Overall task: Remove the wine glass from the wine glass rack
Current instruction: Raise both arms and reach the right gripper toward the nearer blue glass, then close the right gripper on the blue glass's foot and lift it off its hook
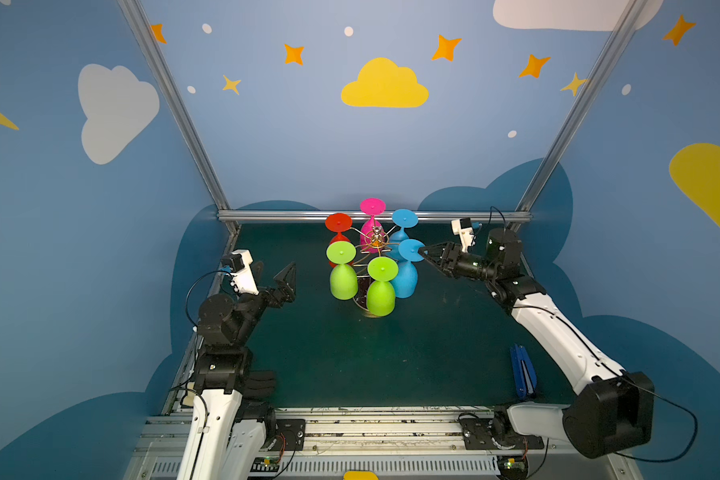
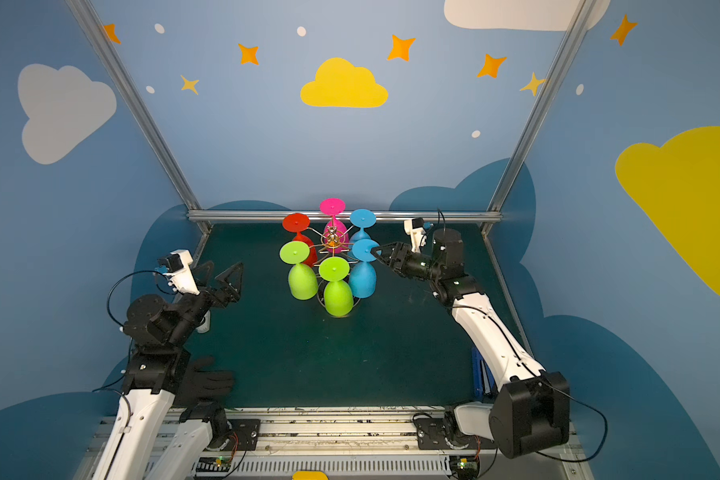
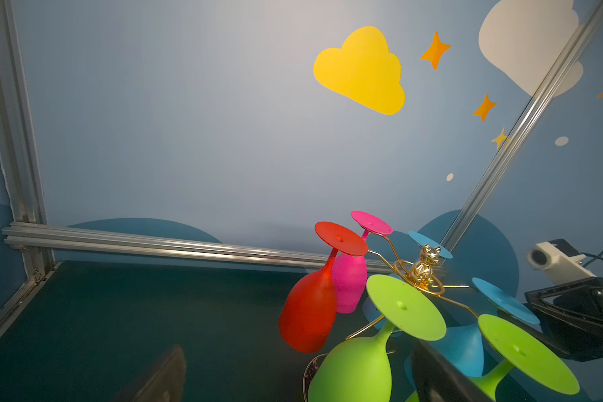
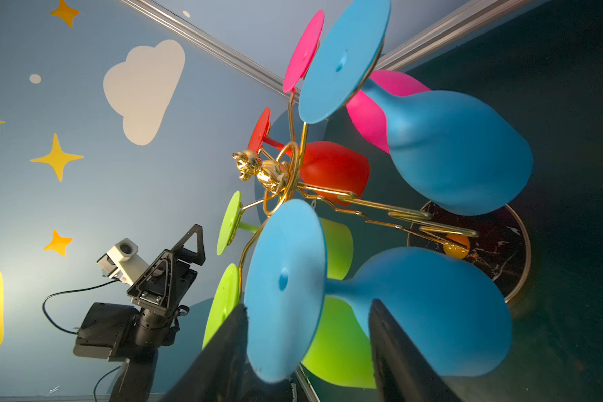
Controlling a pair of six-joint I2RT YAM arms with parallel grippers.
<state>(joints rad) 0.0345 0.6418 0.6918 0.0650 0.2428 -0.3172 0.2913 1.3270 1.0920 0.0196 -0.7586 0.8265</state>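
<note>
One gold wire rack stands toward the back of the table, topped by one little gold bear. Six glasses hang from it foot-up, each on its own arm: two green glasses, one red glass, one pink glass, one far blue glass and one near blue glass. Two robot arms flank it. The right gripper reaches in at the near blue glass, jaws parted either side of its foot and stem, a gap showing at the stem, not clamped. The left gripper hangs well apart to the left, jaws spread wide, holding nothing.
</note>
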